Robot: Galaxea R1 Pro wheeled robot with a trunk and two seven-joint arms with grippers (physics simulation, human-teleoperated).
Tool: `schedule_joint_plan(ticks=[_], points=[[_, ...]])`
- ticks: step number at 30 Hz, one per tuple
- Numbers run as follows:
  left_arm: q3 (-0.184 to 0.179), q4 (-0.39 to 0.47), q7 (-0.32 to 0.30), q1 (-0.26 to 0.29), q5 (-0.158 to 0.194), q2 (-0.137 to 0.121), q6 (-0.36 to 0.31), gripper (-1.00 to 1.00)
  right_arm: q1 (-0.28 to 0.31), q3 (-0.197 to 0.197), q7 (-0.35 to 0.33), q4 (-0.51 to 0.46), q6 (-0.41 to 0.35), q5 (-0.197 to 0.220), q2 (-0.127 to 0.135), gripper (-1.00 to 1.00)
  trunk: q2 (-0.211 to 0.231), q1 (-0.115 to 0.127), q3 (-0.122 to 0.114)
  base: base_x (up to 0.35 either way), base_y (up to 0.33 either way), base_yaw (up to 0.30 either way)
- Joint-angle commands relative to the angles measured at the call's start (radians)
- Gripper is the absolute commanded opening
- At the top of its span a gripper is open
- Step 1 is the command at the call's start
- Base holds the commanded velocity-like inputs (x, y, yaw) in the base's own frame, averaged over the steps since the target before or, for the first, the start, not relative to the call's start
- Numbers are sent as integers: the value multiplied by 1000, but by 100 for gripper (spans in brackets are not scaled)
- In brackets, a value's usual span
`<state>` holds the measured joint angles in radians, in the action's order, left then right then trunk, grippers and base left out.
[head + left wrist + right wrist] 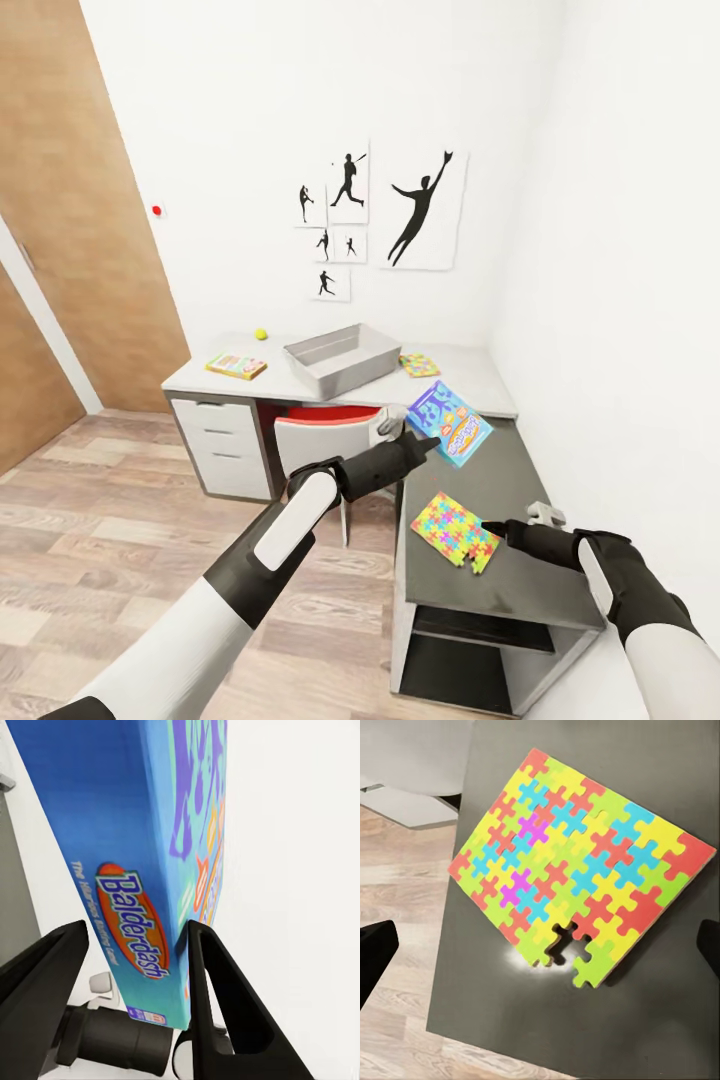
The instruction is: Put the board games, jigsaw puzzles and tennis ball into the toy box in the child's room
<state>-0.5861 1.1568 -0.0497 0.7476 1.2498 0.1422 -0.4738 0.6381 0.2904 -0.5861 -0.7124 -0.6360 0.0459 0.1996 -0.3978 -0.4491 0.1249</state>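
Observation:
My left gripper (424,438) is shut on a blue Balderdash board game (450,421), held tilted in the air over the dark table (520,470). In the left wrist view the box (127,862) sits between both black fingers (217,997). A colourful jigsaw puzzle (456,528) lies flat on the dark table, and my right gripper (497,528) hovers open just beside its near edge. The right wrist view looks down on the puzzle (577,870). On the white desk stand the grey toy box (342,357), a tennis ball (261,334), an orange-green board game (236,366) and a second puzzle (419,364).
A white chair with a red seat (320,428) is pushed under the white desk (200,378), beside its drawers (215,445). The dark table runs along the right wall. Wooden floor (110,520) lies open to the left, with a wooden door (70,200) behind.

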Motion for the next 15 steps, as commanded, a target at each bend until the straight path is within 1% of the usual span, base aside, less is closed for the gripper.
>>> schedule_joint_plan(ticks=[1,7,15], points=[[0,0,-1,1,4,0,-3,-100,0,3,-1,-2,-8,5,0,100,-2,-1,2,107,0,7],[0,0,-1,1,3,0,-2,-100,-1,3,-1,-4,-8,5,0,100,-2,-1,2,69,0,4],[0,0,-1,1,3,0,-2,-100,-1,3,-1,-5,-8,6,0,100,-2,-1,2,20,0,1]])
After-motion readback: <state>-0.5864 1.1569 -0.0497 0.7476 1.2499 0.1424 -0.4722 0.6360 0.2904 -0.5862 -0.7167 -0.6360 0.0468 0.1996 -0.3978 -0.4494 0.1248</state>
